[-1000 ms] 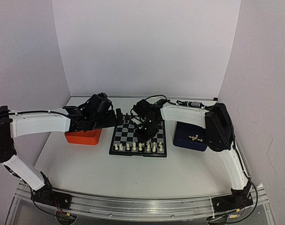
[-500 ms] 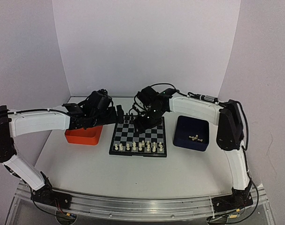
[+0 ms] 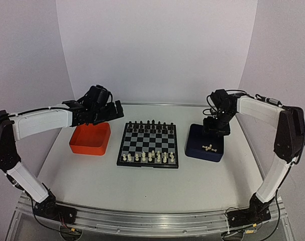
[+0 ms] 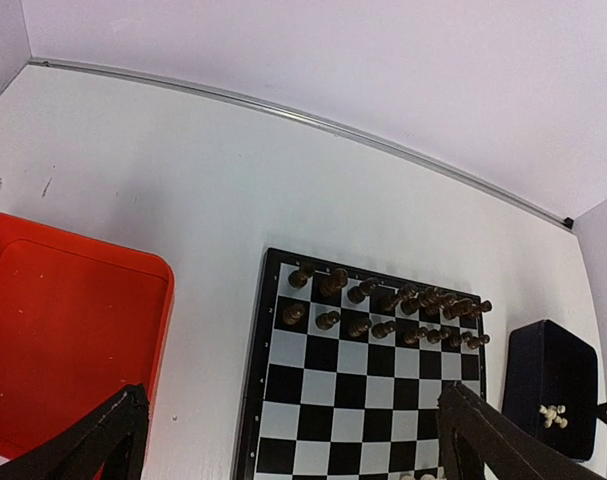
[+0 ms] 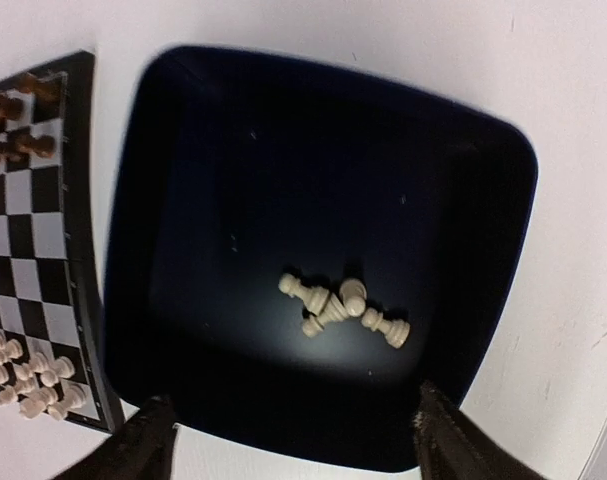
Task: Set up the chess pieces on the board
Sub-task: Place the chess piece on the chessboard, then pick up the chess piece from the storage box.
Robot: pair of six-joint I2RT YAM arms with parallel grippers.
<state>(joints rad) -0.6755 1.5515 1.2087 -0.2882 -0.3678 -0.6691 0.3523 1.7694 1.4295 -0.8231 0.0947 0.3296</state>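
The board (image 3: 148,144) lies mid-table, black figures along its far rows and cream-white chess pieces (image 3: 148,157) along its near rows. Several more cream-white pieces (image 5: 343,308) lie on their sides in the dark blue tray (image 3: 205,143). My right gripper (image 3: 216,126) hovers over the tray's far side, open and empty; in the right wrist view the loose pieces lie between its fingertips (image 5: 148,440). My left gripper (image 3: 109,111) is open and empty above the orange tray (image 3: 90,139), left of the board (image 4: 368,385).
The orange tray (image 4: 63,340) looks empty in the left wrist view. White walls close the back and both sides. Bare white table lies in front of the board and trays.
My right gripper has left the board's far side and swung right to above the dark blue tray. My left gripper has drawn back left from the board to over the orange tray.
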